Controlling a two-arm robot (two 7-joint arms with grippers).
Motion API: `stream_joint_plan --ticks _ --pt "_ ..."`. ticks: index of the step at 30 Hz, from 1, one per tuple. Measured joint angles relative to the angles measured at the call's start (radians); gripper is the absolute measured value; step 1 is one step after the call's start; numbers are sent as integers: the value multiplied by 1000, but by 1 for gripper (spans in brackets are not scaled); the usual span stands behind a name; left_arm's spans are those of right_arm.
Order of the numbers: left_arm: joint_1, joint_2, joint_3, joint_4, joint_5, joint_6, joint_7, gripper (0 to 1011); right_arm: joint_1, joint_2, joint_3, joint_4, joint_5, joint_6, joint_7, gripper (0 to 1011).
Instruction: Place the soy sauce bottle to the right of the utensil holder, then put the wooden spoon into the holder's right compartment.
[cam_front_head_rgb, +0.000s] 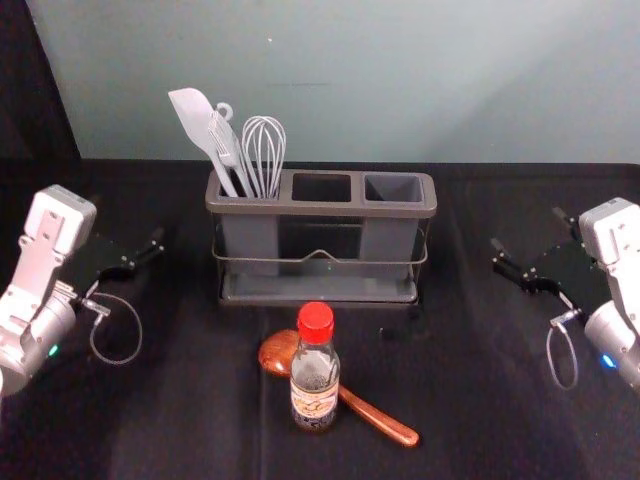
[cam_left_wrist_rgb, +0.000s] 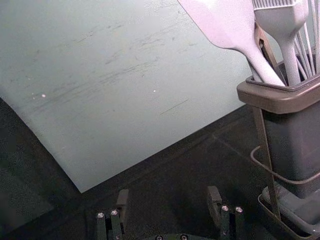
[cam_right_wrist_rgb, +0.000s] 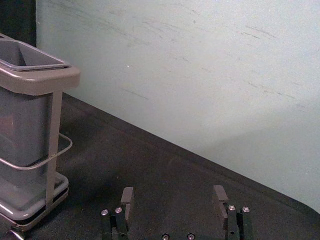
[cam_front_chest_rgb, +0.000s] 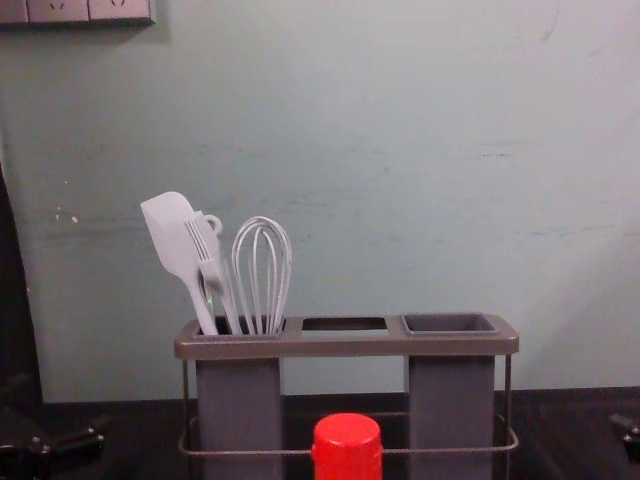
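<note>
Bottle and spoon both lie between the two grippers, well apart from each. Left gripper (cam_front_head_rgb: 127, 220) over the left part of the black-covered worktop (cam_front_head_rgb: 190, 420), level with the utensil holder (cam_front_head_rgb: 320, 208); right gripper (cam_front_head_rgb: 528, 229) over the right part, on the holder's other side. From each, the bottle sits inward and farther from the worktop's far edge.

Wrist views: left gripper (cam_left_wrist_rgb: 168, 192) spread wide, nothing between its fingers; right gripper (cam_right_wrist_rgb: 173, 190) the same — wide and unladen.

Soy sauce bottle (cam_front_head_rgb: 315, 370): upright, in front of the holder's middle. Bright red cap, see-through shoulders, cream-and-orange label low on the body, dark at the base. Chest view gives the red cap before the holder's lower wire.

Wooden spoon (cam_front_head_rgb: 380, 415): reddish brown, glossy, lying aslant behind the bottle — bowl to the left and toward the far edge, handle running out right toward the near side. Bottle hides its middle; contact between them, cannot tell.

Holder stands near the far edge, its left compartment carrying a pale spatula (cam_front_head_rgb: 195, 120), brush (cam_front_head_rgb: 226, 145) and whisk (cam_front_head_rgb: 264, 150).
</note>
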Motion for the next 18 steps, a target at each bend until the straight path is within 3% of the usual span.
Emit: stream_joint_plan --ticks 12,18 --pt "0 0 0 0 0 0 0 1000 0 0 0 0 0 0 0 1002" --pt "0 0 0 0 0 0 0 1000 -29 10 21 -33 -16 1 -5 1002"
